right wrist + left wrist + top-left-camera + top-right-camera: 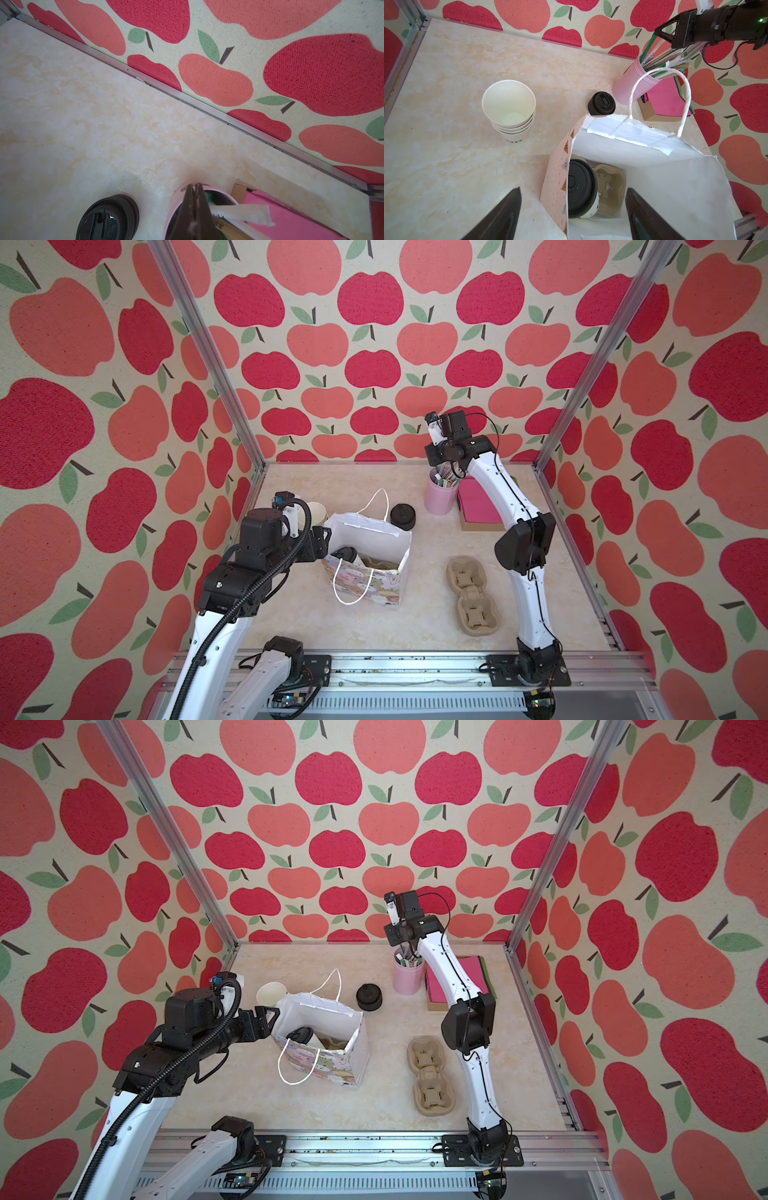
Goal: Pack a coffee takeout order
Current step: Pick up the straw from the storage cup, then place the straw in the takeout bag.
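In a top view a paper bag (374, 589) stands near the middle of the desk (415, 506) — the lidded cup (347, 552) inside it.

Left wrist view: the left gripper (573, 188) has its jaws spread wide, straddling the bag's wall above the cup.

Right wrist view: the right gripper (195, 185) has its jaws pressed together over the pink straw holder (170, 214) — napkins (295, 220) beside it, near the desk's far edge.

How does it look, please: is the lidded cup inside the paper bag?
Yes, the lidded cup is in the paper bag, beside a pulp tray.
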`<state>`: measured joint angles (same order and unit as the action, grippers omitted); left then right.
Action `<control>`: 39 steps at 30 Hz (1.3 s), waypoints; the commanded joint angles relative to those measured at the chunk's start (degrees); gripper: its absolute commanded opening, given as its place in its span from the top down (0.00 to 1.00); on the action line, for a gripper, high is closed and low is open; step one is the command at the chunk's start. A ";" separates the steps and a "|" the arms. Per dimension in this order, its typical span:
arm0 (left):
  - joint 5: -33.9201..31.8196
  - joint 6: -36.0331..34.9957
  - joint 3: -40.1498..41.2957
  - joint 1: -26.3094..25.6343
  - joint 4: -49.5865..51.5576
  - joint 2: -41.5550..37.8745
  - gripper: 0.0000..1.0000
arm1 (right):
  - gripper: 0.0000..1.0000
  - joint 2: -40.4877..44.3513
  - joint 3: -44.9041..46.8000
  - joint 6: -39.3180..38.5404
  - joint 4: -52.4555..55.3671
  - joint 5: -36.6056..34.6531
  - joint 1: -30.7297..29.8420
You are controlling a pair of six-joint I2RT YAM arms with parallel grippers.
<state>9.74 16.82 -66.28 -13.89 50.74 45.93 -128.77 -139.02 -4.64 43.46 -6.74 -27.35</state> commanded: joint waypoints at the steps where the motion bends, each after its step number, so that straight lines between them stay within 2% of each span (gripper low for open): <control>1: 0.29 0.48 0.51 0.27 0.32 -0.84 0.19 | 1.00 9.02 2.15 0.21 -3.85 1.29 -0.67; 19: 0.12 0.88 0.42 0.25 0.50 -1.56 0.18 | 1.00 26.19 3.21 2.95 -2.46 5.49 -3.70; 29: -0.08 0.91 0.10 0.26 0.36 -1.34 0.18 | 1.00 35.75 5.54 5.52 -5.11 9.80 -9.29; 39: -1.00 1.48 -0.20 0.28 -0.03 -1.11 0.17 | 1.00 42.42 10.24 8.19 -7.22 12.28 -18.54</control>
<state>9.58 17.17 -66.26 -13.89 50.74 44.99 -87.00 -129.97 1.23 37.28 3.64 -43.88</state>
